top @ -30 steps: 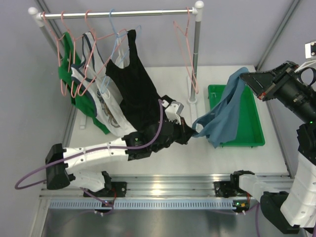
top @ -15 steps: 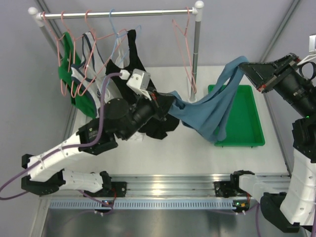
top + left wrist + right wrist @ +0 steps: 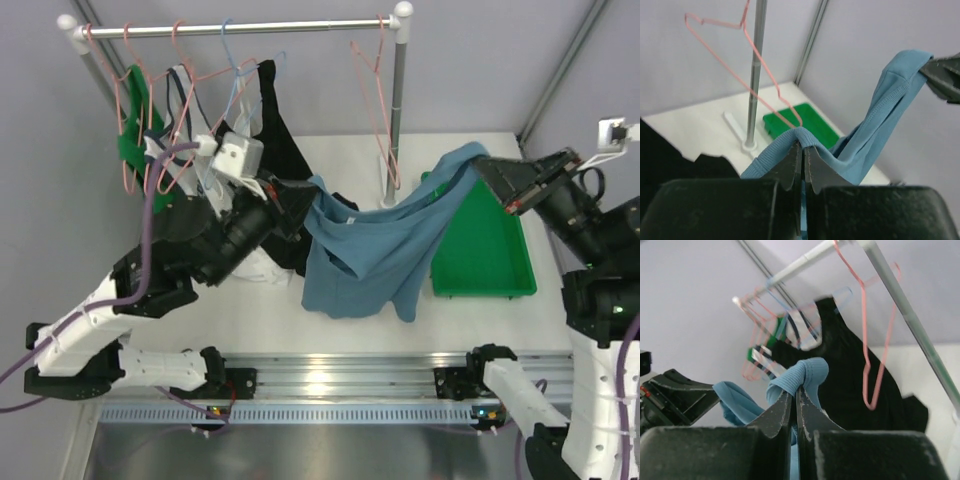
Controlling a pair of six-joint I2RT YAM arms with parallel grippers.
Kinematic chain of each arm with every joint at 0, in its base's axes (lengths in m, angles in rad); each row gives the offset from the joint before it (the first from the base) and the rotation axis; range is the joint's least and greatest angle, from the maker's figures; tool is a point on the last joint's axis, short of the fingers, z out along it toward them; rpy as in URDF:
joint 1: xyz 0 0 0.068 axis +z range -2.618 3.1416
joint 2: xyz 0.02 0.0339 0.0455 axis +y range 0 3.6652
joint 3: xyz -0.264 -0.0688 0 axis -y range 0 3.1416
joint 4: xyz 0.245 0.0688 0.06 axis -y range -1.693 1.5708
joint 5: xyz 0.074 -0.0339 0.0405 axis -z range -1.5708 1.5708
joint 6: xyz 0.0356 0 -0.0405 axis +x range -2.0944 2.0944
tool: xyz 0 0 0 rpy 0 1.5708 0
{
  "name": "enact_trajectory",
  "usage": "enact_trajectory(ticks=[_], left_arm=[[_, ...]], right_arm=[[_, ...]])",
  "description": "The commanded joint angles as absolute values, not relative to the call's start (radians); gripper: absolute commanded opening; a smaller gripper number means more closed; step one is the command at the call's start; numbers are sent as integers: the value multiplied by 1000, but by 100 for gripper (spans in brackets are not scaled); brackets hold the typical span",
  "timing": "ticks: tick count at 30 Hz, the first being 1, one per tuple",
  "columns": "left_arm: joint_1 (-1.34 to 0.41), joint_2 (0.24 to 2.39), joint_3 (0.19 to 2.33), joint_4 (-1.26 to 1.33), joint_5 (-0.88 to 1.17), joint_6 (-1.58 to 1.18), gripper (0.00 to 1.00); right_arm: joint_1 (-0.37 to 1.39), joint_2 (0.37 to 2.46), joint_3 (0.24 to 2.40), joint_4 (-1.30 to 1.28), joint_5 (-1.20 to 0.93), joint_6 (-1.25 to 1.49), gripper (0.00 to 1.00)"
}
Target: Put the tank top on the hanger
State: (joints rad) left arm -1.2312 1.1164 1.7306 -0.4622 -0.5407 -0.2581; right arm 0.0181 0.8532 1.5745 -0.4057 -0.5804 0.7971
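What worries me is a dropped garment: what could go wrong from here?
1. The left gripper and right gripper each pinch only a thin fold of the tank top; it might slip free.
2. The hanger hangs loose on the rail, so it could swing away when fabric pushes it.
3. The slack body hangs beside the black top and may catch it.

top: high at near edge, down on whole table (image 3: pixel 255 328) | left wrist: close over left gripper (image 3: pixel 802 150), facing right past hanger (image 3: pixel 769 76) to tray (image 3: pixel 815 123) | right wrist: close, facing left, up at rail (image 3: pixel 805 260) | shared by all: hanger, tank top (image 3: pixel 865 145)
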Motion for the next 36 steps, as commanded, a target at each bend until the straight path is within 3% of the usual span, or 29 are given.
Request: enact_trajectory(ticks=[1, 9, 15, 22, 27, 36], left_arm=[[-1230, 1080, 1535, -548, -529, -361, 0], [-1172, 1028, 903, -402, -286, -666, 0], [-1105, 1091, 730, -287, -161, -742, 0], [-974, 1134, 680, -238, -42, -713, 0], [-908, 1180, 687, -232, 37, -684, 0], [-893, 1186, 704, -253, 46, -676, 1]], right_arm=[[32, 766, 1333, -359, -561, 827, 0], [178, 424, 593, -397, -362, 886, 0], [449, 273, 335, -469, -92, 991, 0], [722, 391, 285, -457, 183, 1084, 0], [785, 529, 290, -407, 242, 1103, 1], [810, 614, 403, -428, 278, 996, 39]])
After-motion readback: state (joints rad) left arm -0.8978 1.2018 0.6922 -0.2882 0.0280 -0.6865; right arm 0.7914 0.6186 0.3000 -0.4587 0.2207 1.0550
